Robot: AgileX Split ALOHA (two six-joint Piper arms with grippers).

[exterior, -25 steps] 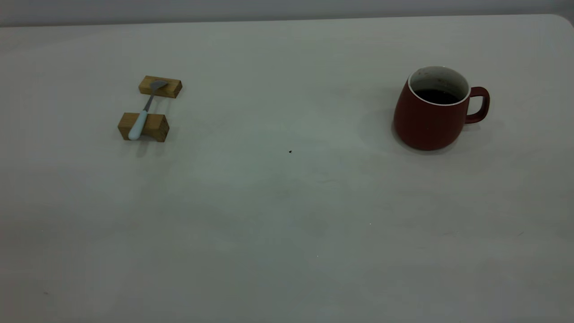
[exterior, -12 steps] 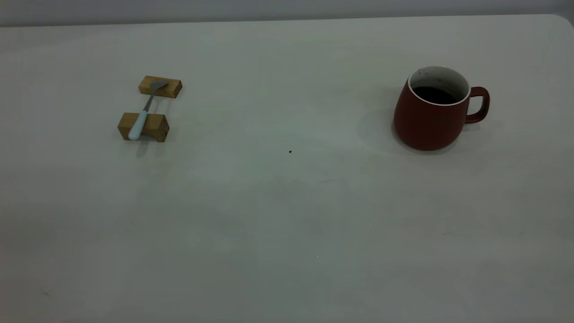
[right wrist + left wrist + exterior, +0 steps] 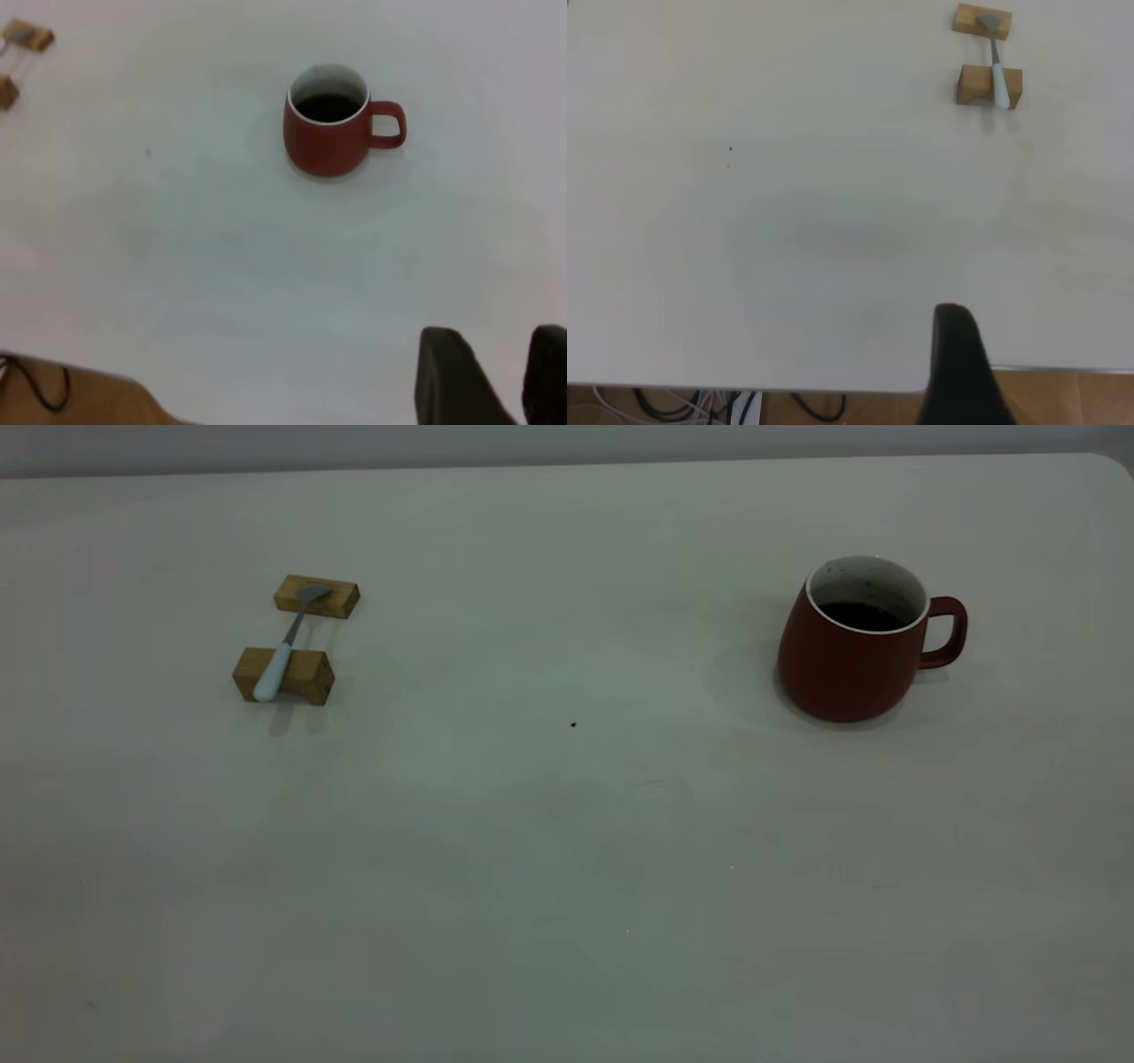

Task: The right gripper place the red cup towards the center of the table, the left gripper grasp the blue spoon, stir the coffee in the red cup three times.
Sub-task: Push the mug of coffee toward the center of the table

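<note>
A bare test bench in a lab or workroom, by the look of it; a wide, plain off-white table (image 3: pixel 567 850) fills the exterior view, with a blank grey wall (image 3: pixel 567 438) along the top edge; loose cables (image 3: pixel 700 405) hang over a brownish floor (image 3: pixel 1063 397) at the bottom of the left wrist view.

Two tan wooden blocks sit at the exterior view's left, one behind the other with a gap between. Far block (image 3: pixel 316 596) flat and oblong; near block (image 3: pixel 284 676) chunkier, with a small notch in its lower face. A tiny dark speck (image 3: pixel 573 724) lies near the middle of the surface. Past the edge in the left wrist view: brown floor (image 3: pixel 1072 398) and a tangle of black and white cables (image 3: pixel 700 405). One black cable (image 3: pixel 35 382) also shows in the right wrist view.
</note>
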